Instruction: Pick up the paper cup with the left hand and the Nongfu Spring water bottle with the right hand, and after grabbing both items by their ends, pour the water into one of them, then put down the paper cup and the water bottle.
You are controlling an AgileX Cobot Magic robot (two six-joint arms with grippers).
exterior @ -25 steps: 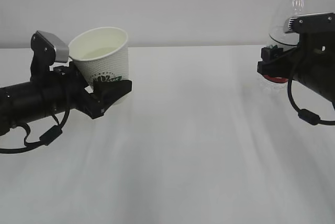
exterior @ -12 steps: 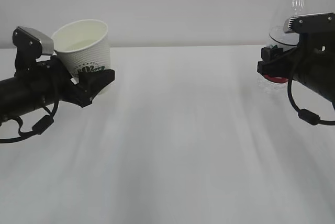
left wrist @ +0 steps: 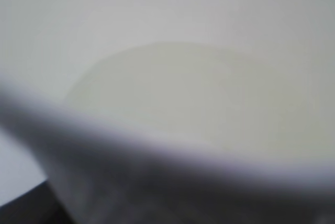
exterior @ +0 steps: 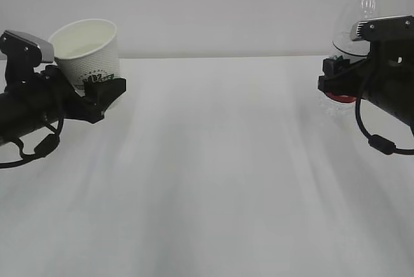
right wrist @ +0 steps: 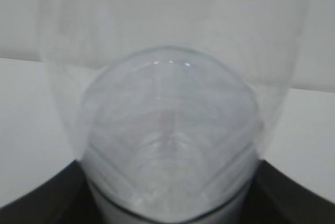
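The left hand (exterior: 97, 96) is gripping the cup (exterior: 87, 57) low at far left, above the table (exterior: 220, 160), tilted; the right hand (exterior: 336, 79) is clamping the upright bottle (exterior: 362, 11) at far right.

No lettering can be read anywhere; the paper cup (exterior: 88, 56) carries a round green logo on its dotted wall (too small and partly covered to make out any characters). The Nongfu Spring water bottle (exterior: 359, 11) shows only a red neck ring and a sliver of red lower down; no words legible.
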